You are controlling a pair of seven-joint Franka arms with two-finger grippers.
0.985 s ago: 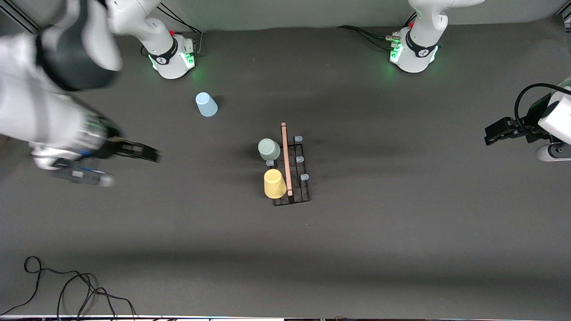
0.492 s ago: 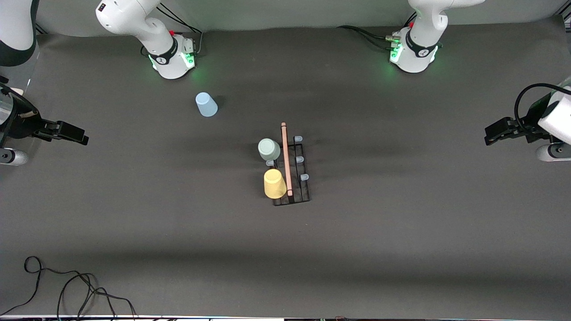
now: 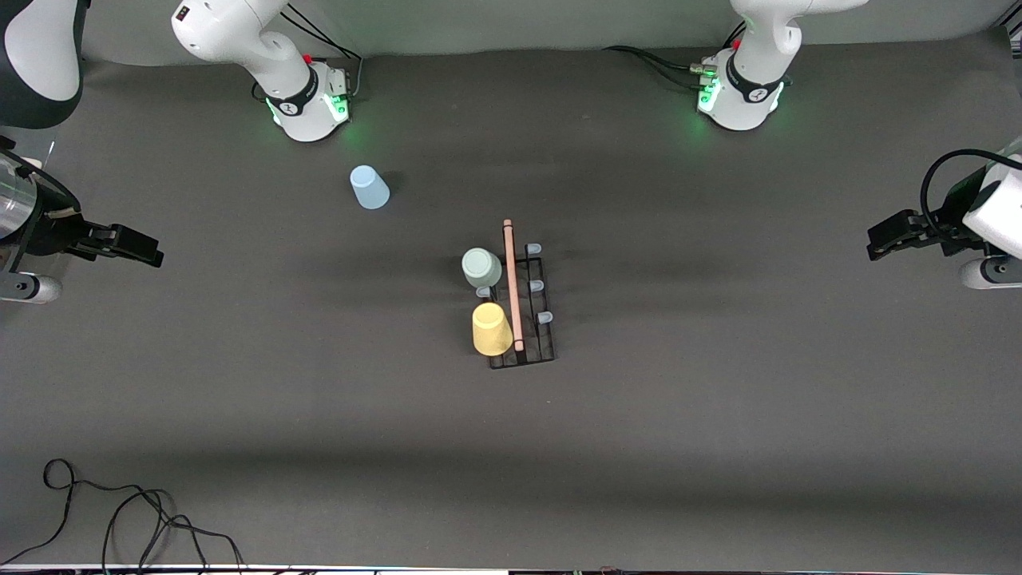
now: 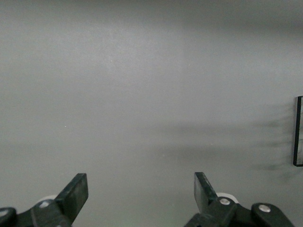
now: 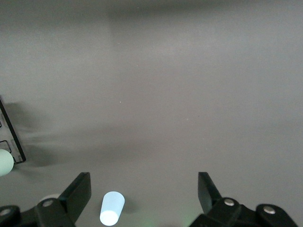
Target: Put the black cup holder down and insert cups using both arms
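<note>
The black cup holder stands mid-table with its wooden rod handle on top. A grey-green cup and a yellow cup sit upside down on its prongs, on the side toward the right arm's end. The light blue cup stands upside down on the table near the right arm's base. My right gripper hangs open and holds nothing at the right arm's end of the table. In its wrist view the right gripper frames the blue cup. My left gripper waits open at its own end, and its wrist view shows nothing between the fingers.
A black cable lies coiled near the front edge at the right arm's end. Both green-lit arm bases stand along the table's back edge. The holder's frame edge shows in the left wrist view.
The right arm has swung back from over the table to its own end, gripper still open. The left arm, holder and cups have not moved.
</note>
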